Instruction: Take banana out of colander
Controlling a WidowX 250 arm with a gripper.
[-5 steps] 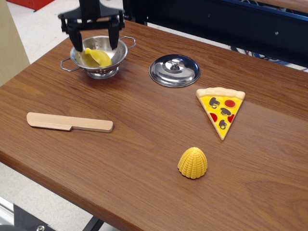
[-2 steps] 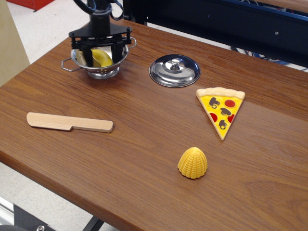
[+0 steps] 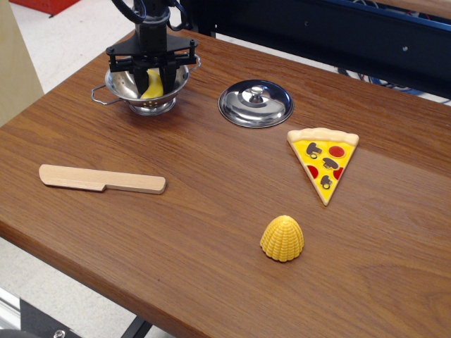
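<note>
Banana [image 3: 153, 85] sits inside the colander [image 3: 120, 86] at the far-left of the desk [image 3: 211, 211], with the end effector [image 3: 151, 76] nearly closed around it, and a shallow pinch could slip or drag the light bowl along.

A single camera looks down at my bench [image 3: 211, 211] from its front, slightly high, at middling range.

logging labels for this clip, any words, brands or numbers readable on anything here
None: no readable text shows in this view.
The banana, colander, steel lid, wooden knife, pizza slice and corn piece are all unmarked.
The black hand shows no label either.
</note>
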